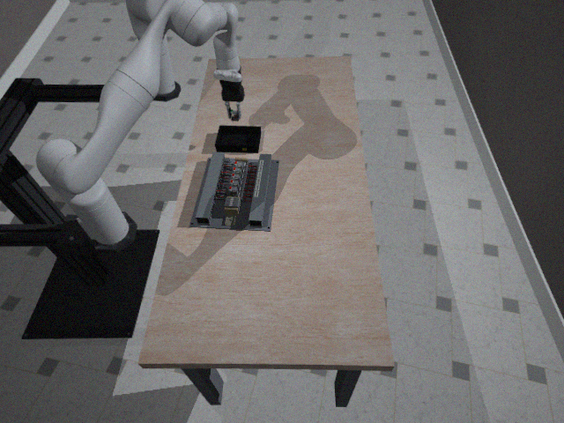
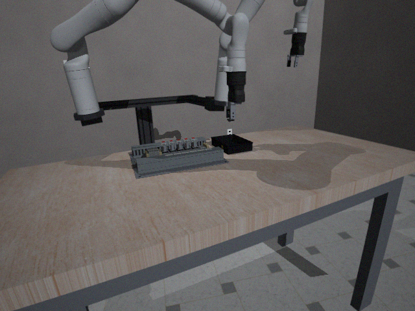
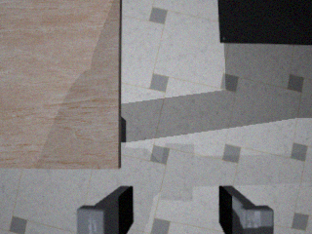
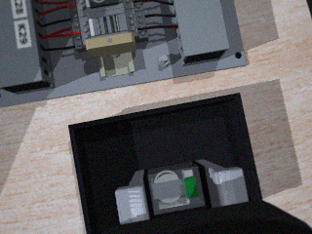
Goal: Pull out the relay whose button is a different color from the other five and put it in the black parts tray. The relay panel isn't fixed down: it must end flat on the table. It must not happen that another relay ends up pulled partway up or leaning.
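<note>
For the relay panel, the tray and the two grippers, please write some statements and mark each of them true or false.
1. The right gripper holds the relay with the green button. True.
2. The black parts tray stands upside down. False: its open side faces up.
3. The left gripper is shut. False: it is open.
4. The relay panel lies flat on the table. True.
5. The buttons on the panel's relays are blue. False: they are red.

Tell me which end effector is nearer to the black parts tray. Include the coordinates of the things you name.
Right. The right end effector (image 1: 233,114) (image 2: 230,119) (image 4: 173,182) hangs above the black parts tray (image 1: 223,148) (image 2: 238,148) (image 4: 156,141); the left end effector (image 2: 292,63) (image 3: 175,204) is well away, over the floor.
</note>
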Motion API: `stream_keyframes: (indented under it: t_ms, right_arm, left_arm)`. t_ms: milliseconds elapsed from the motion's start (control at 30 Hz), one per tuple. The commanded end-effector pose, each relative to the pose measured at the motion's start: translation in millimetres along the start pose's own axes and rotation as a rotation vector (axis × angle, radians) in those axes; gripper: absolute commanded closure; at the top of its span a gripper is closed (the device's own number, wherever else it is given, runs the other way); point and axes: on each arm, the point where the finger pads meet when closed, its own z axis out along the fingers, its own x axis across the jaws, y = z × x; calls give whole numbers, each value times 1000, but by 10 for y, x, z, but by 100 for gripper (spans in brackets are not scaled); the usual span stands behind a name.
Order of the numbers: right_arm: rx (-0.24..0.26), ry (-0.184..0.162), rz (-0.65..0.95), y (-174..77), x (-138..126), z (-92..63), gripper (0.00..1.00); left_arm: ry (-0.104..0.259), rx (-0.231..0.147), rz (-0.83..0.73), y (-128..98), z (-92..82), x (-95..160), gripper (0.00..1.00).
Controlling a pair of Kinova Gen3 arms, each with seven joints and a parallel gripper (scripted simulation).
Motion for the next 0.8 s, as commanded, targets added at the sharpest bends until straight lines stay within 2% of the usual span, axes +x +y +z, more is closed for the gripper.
stream_keyframes:
  t_ms: [0, 767]
  right_arm:
    - [-3, -1, 0, 10, -4, -18, 100]
    - [-3, -1, 0, 11, -4, 23, 100]
  left_arm:
    - [0, -2, 0, 4, -7, 2, 0]
    - [0, -2, 0, 4, -7, 2, 0]
